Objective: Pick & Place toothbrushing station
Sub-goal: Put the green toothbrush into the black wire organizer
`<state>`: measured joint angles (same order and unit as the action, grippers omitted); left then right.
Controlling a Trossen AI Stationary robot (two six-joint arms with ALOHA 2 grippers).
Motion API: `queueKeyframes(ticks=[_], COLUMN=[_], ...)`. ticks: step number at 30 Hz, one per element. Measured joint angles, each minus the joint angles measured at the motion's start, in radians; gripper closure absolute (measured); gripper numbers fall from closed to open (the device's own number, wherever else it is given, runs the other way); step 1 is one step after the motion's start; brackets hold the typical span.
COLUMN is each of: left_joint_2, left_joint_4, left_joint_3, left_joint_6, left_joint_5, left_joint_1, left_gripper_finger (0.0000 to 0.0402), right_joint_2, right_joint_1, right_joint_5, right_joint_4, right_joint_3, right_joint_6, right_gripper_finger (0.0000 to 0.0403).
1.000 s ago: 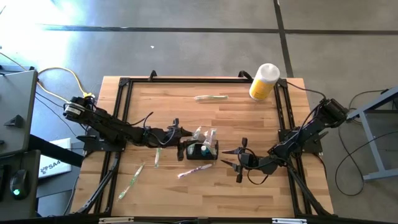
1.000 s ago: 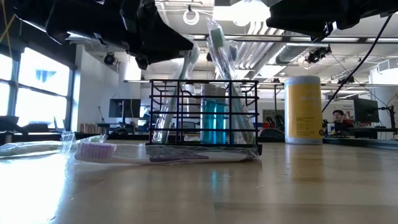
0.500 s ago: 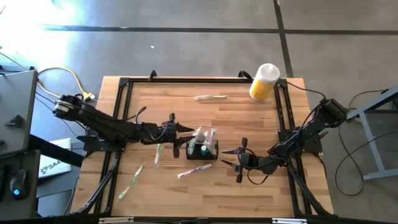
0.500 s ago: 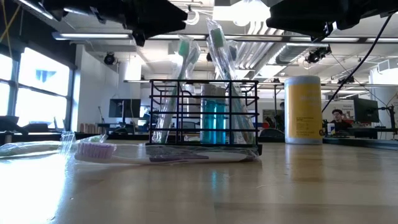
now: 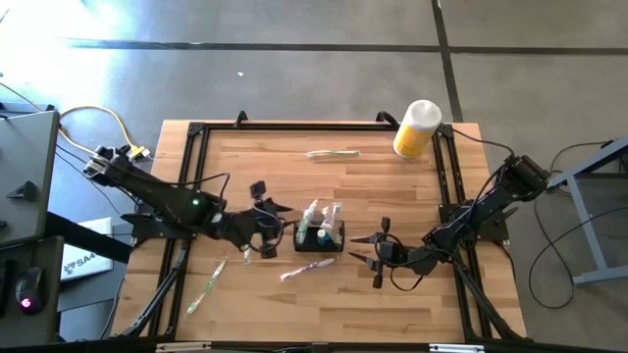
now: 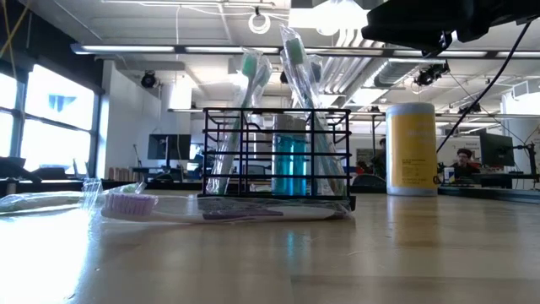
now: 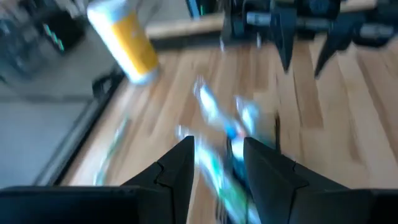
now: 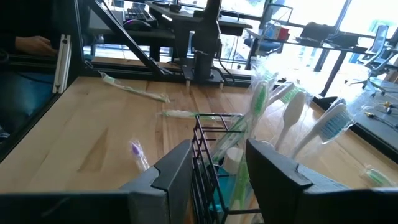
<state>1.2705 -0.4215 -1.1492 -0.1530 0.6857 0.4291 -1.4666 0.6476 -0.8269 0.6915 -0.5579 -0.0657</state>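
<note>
The toothbrushing station, a small black wire organiser box (image 5: 319, 236), stands on its base in the middle of the wooden table, with wrapped toothbrushes (image 5: 325, 212) and a teal item upright in it. It also shows in the low view (image 6: 278, 156). My left gripper (image 5: 275, 221) is open and empty just to its left; the left wrist view (image 7: 217, 149) is blurred. My right gripper (image 5: 359, 248) is open and empty just to its right, with the organiser (image 8: 211, 162) ahead of its fingers.
A yellow bottle with a white cap (image 5: 416, 128) stands at the far right corner. Wrapped toothbrushes lie loose at the far middle (image 5: 334, 154), in front of the organiser (image 5: 307, 268) and near left (image 5: 208, 287). A black frame (image 5: 196, 132) edges the table.
My left gripper has drawn back from the organiser toward the table's left edge, turning as it went, and has passed out of the low view. The organiser and its toothbrushes have stayed where they were.
</note>
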Motion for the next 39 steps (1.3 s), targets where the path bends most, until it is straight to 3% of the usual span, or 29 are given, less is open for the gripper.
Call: queueKeyframes(ticks=[4, 9, 12, 15, 23, 29, 39], left_joint_2=[0.000, 0.000, 0.004, 0.010, 0.010, 0.010, 0.010], left_joint_4=[-0.396, -0.772, -0.901, -0.916, -0.779, -0.697, -0.430], left_joint_3=[-0.133, -0.156, -0.116, -0.055, 0.112, 0.203, 0.304], left_joint_6=[-0.330, -0.743, -0.940, -1.060, -1.113, -1.092, -0.879], left_joint_5=[-0.035, -0.098, -0.098, -0.100, -0.127, -0.311, -0.539], left_joint_1=[0.035, 0.036, 0.036, 0.036, 0.030, -0.089, -0.300], left_gripper_finger=[0.0268, 0.0268, 0.0268, 0.0268, 0.0268, 0.0268, 0.0268], right_joint_2=[0.000, 0.000, 0.000, 0.000, 0.000, 0.000, 0.000], right_joint_1=[0.000, 0.000, -0.001, -0.008, -0.016, -0.016, -0.016], right_joint_5=[0.018, 0.019, 0.019, 0.019, 0.019, 0.019, 0.019], right_joint_4=[-0.008, -0.008, -0.007, -0.005, -0.004, -0.005, -0.005], right_joint_3=[0.000, 0.000, 0.000, 0.000, 0.000, 0.000, 0.000], right_joint_6=[-0.017, -0.020, -0.020, -0.021, -0.020, -0.020, -0.017], right_gripper_finger=[0.0259, 0.0259, 0.0259, 0.0259, 0.0259, 0.0259, 0.0259])
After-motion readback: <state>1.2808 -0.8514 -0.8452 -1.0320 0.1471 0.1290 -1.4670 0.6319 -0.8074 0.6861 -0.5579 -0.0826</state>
